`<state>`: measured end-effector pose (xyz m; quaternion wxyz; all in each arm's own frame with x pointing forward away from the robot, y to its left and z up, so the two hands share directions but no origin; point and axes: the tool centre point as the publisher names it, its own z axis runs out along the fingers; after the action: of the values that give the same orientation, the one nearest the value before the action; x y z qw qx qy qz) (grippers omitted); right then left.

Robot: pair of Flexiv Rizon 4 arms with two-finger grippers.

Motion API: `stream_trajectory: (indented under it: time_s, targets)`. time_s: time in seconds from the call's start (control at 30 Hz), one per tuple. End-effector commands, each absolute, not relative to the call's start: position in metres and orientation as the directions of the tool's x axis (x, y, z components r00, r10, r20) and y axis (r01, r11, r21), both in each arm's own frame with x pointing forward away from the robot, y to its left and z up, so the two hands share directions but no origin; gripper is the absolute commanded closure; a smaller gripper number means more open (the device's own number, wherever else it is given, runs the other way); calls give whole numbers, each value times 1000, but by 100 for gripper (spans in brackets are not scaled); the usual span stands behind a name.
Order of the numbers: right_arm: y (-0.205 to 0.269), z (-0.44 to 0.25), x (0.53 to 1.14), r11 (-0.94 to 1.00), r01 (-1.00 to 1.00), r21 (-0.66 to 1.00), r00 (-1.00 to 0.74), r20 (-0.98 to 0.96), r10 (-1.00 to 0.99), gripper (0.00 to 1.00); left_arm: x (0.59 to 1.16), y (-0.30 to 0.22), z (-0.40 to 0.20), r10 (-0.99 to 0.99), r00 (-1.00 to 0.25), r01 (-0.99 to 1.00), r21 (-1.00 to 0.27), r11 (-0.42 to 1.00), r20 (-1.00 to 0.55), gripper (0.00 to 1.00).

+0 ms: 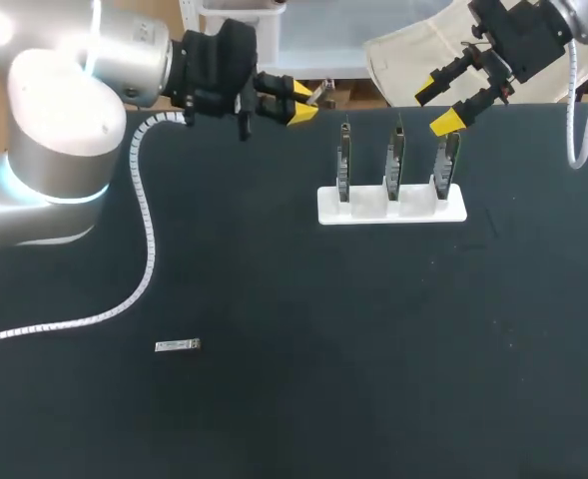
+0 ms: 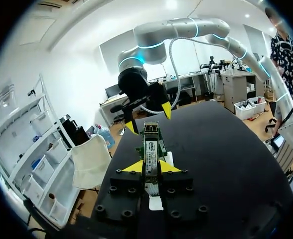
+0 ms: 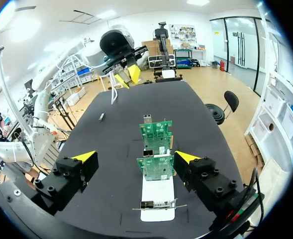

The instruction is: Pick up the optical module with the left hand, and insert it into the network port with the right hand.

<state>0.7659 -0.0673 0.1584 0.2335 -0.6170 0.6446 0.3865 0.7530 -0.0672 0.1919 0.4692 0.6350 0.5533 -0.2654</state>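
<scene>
1. Step in hand: by my reading, the first pick-up is done. Another optical module (image 1: pixel 178 345) lies flat on the black table (image 1: pixel 373 349), toward its near left part. It is well apart from both arms and touches nothing else.
2. The left end effector (image 1: pixel 295 101) hangs above the far side of the table. Its yellow tips stand narrowly apart and an optical module is held between them.
3. The right end effector (image 1: pixel 441 106) hovers by the three upright network cards (image 1: pixel 394 160) in their white holder (image 1: pixel 393 208). Its fingers are spread wide and it is empty. In the right wrist view the cards stand ahead of it, untouched.
4. Next move, as I judge it: the left arm must carry the module it holds on toward the cards and the right end effector. It must stay well above the table, since the piece is already held high.
5. The module looks like a small, slim, silvery-grey metal bar. Finer detail is too small to tell.
6. Each port looks like a small metal cage at a card's upper edge, so insertion will need careful lining up.
</scene>
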Motion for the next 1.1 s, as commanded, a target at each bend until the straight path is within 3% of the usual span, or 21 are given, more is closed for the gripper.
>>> stream_trajectory:
  time_s: [0.03, 0.4, 1.1]
  targets:
    - [-67, 158, 765, -58, -976, 209, -130, -778, -615, 0, 764, -89, 190, 419, 274, 946, 321, 44, -865, 100]
    - [-67, 158, 765, -58, -976, 209, -130, -778, -615, 0, 779, -132, 197, 347, 296, 950, 311, -13, -890, 100]
    - [-67, 158, 765, -58, -976, 209, -130, -778, -615, 0, 777, -157, 190, 250, 192, 980, 200, 9, -949, 100]
